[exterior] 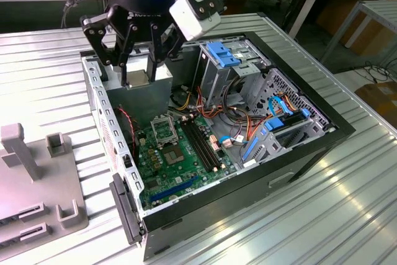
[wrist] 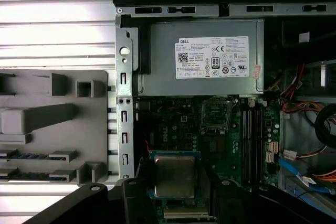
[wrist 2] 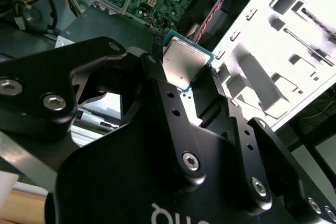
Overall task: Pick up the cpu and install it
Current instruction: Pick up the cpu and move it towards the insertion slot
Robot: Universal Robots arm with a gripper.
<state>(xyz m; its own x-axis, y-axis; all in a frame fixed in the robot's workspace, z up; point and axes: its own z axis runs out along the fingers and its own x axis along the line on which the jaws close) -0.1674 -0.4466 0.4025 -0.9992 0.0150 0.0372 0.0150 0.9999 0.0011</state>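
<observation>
**A:** What sits furthest toward the exterior view's left?

**B:** A grey moulded fixture point(exterior: 37, 178) with upright posts and slots. It lies on the ribbed metal table point(exterior: 322, 215), just beside the open computer case point(exterior: 217, 206).

**A:** And next along?

**B:** The gripper point(exterior: 139, 77). It hangs above the end of the case that lies toward the exterior view's left, in front of the grey power supply point(wrist: 205, 59). Its black fingers point(wrist 2: 163, 98) are pinched on the cpu point(wrist 2: 184, 64), gripping two opposite edges. The silver lid faces the wrist cameras, with a thin green rim around it.

**A:** Is the chip touching the board?

**B:** No. It is held in the air, apart from the green motherboard point(exterior: 180, 162). The metal-framed socket point(exterior: 162, 130) is on the board a little further toward the exterior view's right, near the chip but not touching it.

**A:** And beyond the socket?

**B:** First the long black memory slots point(exterior: 201, 144), just beside the socket. Then comes a tangle of coloured cables point(exterior: 236, 116). The metal drive cage point(exterior: 226, 54) with blue clips stands at the far side of the case.
</observation>
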